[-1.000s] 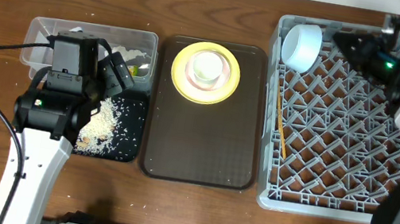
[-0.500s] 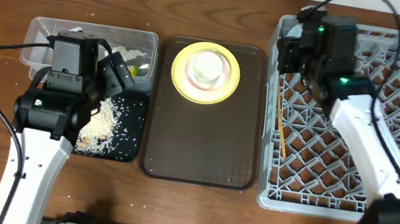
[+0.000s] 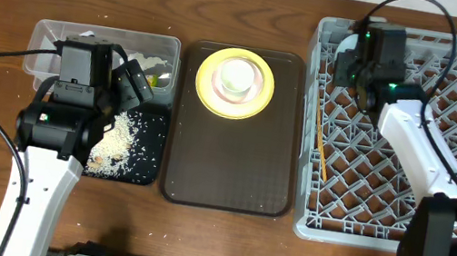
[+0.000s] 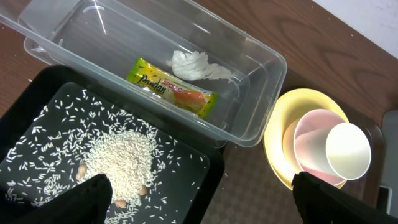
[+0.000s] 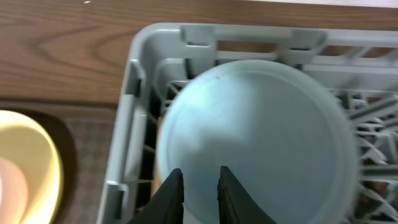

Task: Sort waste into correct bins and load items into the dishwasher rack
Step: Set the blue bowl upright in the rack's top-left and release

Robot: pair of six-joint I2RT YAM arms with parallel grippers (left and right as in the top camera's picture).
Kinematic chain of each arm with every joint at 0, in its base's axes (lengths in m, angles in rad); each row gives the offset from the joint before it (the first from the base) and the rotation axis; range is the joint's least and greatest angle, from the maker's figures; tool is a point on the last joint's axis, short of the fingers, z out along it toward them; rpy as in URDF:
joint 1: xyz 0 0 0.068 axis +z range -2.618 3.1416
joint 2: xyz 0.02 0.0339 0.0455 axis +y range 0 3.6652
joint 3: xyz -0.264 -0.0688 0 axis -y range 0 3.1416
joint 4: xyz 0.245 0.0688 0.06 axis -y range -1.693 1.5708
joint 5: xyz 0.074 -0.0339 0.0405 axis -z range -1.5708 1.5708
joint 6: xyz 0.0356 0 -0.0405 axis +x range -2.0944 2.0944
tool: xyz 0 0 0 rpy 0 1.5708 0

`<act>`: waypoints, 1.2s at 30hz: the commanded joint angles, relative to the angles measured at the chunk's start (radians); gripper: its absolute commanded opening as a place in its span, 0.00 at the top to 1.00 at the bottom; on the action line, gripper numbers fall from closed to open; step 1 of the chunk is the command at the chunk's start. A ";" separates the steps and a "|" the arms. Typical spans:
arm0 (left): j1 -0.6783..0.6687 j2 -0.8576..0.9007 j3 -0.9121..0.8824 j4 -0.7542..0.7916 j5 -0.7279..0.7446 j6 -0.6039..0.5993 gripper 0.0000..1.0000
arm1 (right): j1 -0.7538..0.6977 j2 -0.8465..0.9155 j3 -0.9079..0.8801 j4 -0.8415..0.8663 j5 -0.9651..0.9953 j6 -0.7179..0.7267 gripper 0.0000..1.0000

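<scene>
My right gripper [image 3: 352, 52] hangs over the far left corner of the grey dishwasher rack [image 3: 408, 156], its fingers closed to a narrow gap above the light blue bowl [image 5: 267, 124]. The bowl fills the right wrist view inside that corner. My left gripper [image 4: 200, 180] is wide open and empty above the black tray [image 4: 37, 99] of rice [image 4: 118, 155]. In the clear tub [image 4: 273, 68] lie the snack wrapper [image 4: 171, 90] and the tissue [image 4: 196, 65]. The yellow plate [image 3: 203, 83] carries the pink bowl [image 4: 305, 134] with the white cup [image 3: 237, 76] inside. Chopsticks [image 3: 321, 138] lie in the rack.
The brown serving tray [image 3: 227, 165] sits between the bins and the rack, with the plate stack at its far end. A black cable runs over the table at the far left. The rack wall [image 5: 134, 93] stands close to my right fingers.
My right arm has swung from the rack's far right side to reach the corner from the front. The blue bowl is now mostly hidden under its gripper. The left arm has not moved.
</scene>
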State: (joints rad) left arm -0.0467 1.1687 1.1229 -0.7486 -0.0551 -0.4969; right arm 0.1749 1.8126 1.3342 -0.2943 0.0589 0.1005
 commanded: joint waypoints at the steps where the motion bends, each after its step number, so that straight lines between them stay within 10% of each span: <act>1: 0.004 -0.004 0.013 0.000 -0.005 0.006 0.05 | -0.015 -0.011 -0.003 -0.015 0.046 -0.013 0.80; 25: 0.004 -0.004 0.013 0.000 -0.006 0.006 0.05 | -0.032 -0.035 0.000 0.010 0.038 -0.032 0.65; 34: 0.004 -0.004 0.013 0.000 -0.005 0.006 0.05 | -0.032 -0.186 0.003 -0.101 0.014 -0.030 0.69; 36: 0.004 -0.004 0.013 0.000 -0.006 0.006 0.04 | -0.032 -0.220 0.003 -0.152 0.014 -0.027 0.85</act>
State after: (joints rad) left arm -0.0467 1.1687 1.1229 -0.7486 -0.0555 -0.4969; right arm 0.1497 1.6676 1.3334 -0.4187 0.0761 0.0780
